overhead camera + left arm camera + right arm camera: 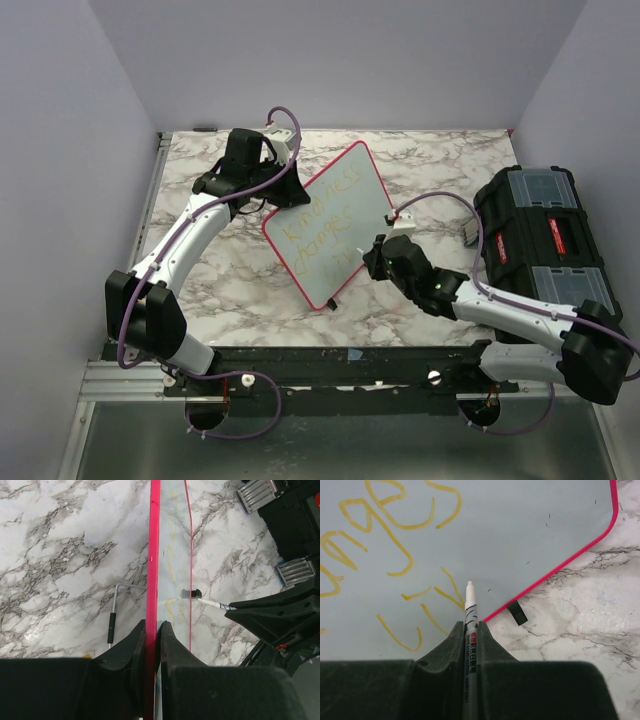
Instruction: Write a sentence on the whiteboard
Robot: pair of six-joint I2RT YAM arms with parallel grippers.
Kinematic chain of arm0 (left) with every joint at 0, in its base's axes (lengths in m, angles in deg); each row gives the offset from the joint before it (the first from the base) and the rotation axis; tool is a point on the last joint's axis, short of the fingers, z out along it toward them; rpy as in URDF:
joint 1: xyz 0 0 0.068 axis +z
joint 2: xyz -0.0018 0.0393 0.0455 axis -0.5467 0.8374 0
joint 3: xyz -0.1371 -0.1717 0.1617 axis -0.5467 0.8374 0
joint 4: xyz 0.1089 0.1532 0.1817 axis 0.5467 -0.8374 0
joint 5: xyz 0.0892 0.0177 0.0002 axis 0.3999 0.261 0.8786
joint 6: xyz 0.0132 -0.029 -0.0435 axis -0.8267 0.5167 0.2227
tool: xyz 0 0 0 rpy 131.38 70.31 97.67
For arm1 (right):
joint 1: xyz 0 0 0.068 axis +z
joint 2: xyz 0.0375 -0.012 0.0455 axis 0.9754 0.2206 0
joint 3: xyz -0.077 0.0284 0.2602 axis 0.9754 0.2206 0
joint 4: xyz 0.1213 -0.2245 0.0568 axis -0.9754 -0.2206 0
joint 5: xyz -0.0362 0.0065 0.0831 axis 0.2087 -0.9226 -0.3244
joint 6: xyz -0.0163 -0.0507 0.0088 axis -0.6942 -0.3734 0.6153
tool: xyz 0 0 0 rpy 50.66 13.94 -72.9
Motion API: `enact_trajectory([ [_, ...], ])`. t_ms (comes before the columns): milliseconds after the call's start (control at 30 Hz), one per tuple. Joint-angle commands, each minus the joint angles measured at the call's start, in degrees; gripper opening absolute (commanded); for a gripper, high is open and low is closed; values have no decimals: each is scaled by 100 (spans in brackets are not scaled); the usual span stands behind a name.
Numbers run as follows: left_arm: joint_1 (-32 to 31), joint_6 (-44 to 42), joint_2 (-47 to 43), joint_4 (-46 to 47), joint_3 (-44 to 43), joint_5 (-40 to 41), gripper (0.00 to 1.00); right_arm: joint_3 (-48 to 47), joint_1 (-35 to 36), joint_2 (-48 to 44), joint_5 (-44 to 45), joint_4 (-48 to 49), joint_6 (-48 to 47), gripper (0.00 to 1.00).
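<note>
Claws first: the right claw (470,627) is shut tight on a thin white marker (469,600), which sticks out between its two black fingers. The marker tip is right at the last yellow stroke, but I cannot tell if it touches. The left claw (152,630) is shut too, pinching the far left edge of the whiteboard (345,190).

The whiteboard sits in the middle of the table (220,280), held up on a slant with its near corner low by the table top. The sentence (322,228) is partly done, I think. Two lines are there, and they look like "kindness" and "changes". A third line has a few letters near the bottom corner. More letters are likely left to write, but I cannot tell how many.

The board is flat, smooth and shiny white, with a thin pink-red rim and round corners. A small black clip (517,613) sits on its edge. The letters are thin, loopy and pale yellow, so they are hard to see. The table looks like marble — white with grey veins. A bent metal rod (114,605) with a black end lies on it, just left of the board. Well off to the right sits a bumpy black toolbox (540,235) with clear lids.
</note>
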Motion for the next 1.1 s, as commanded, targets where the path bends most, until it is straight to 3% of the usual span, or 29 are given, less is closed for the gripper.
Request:
enact_trajectory([
  [0,-6,-693,176,-524,-29,921,0,112,-33,125,-81,232,128,1],
  [1067,-18,-659,228,-610,-95,1042,0,209,-42,628,-288,691,142,1],
])
